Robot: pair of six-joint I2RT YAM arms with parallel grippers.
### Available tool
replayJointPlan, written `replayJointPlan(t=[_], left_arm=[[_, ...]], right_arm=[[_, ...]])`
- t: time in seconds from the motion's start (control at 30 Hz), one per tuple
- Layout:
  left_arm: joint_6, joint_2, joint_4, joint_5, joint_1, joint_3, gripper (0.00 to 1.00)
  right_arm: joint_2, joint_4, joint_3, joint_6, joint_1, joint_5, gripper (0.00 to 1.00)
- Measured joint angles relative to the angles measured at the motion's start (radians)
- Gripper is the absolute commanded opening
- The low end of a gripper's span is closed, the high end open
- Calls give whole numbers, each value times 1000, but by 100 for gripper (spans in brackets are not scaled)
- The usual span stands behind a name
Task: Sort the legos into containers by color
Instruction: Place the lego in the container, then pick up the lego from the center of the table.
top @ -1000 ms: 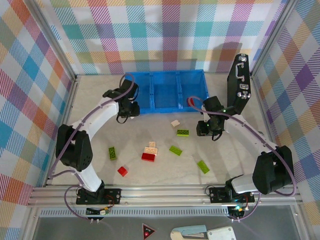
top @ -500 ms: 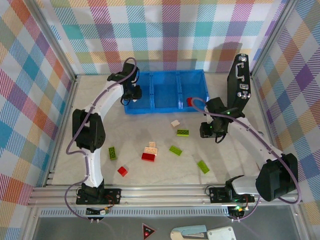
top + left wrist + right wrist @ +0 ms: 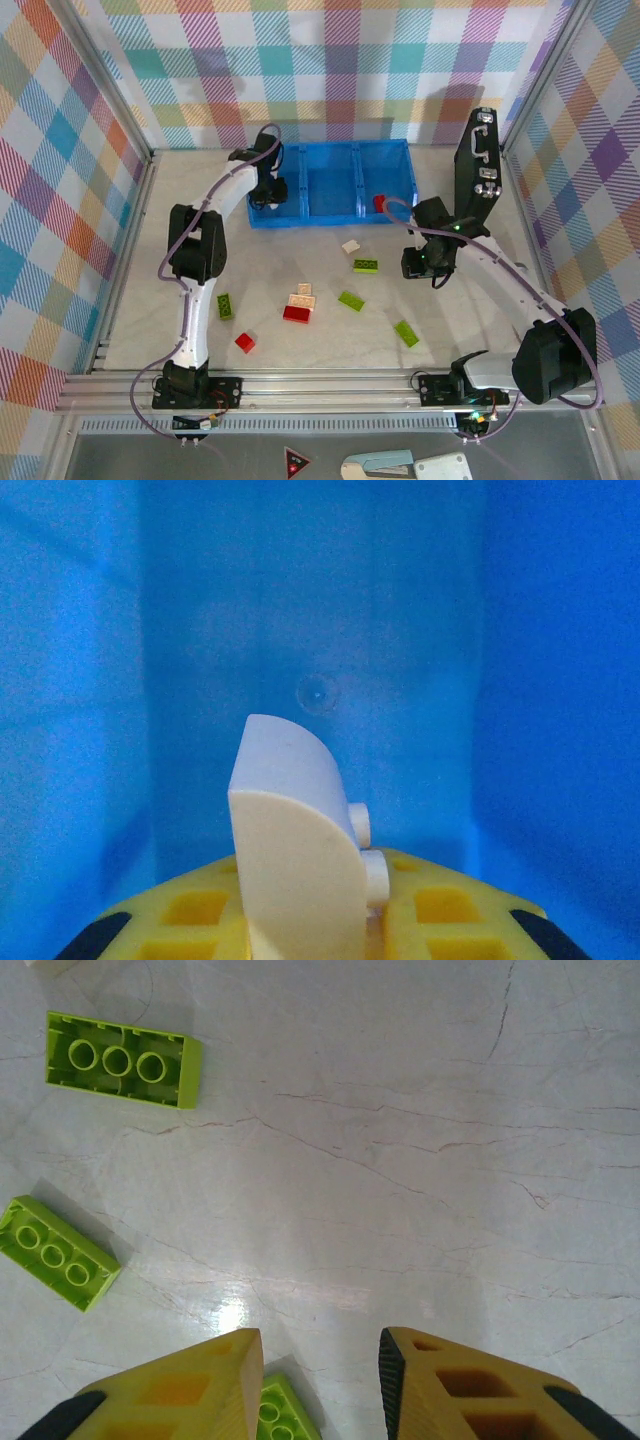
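Four green bricks (image 3: 351,300) lie loose on the table (image 3: 300,250) on the near side of the blue tray (image 3: 330,215). Farthest from the tray sits a small red brick (image 3: 245,342). Closer in, a larger red brick (image 3: 296,314) has cream pieces (image 3: 302,297) touching its far edge. A loose cream brick (image 3: 350,246) rests near the tray's front wall.

Your right gripper (image 3: 420,262) hangs over the table in front of the tray's right compartment, its fingers slightly apart with nothing between them.

Your left gripper (image 3: 262,195) reaches into the tray's left compartment, clenched on a curved cream brick (image 3: 295,850) held upright. A third red brick (image 3: 379,203) lies in the right compartment. To the right of the tray stands a black case (image 3: 478,165).
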Motion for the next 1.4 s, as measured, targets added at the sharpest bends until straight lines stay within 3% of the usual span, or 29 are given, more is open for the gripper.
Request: replayJointPlan(t=[0.83, 1.2, 1.4], left_arm=[[8, 53, 28, 39, 0, -8, 35], [9, -185, 25, 39, -3, -112, 38], [16, -367, 23, 39, -8, -249, 40]], right_arm=[[14, -19, 0, -9, 0, -2, 39], [-56, -47, 1, 6, 18, -25, 40], [-58, -61, 6, 26, 52, -43, 41]])
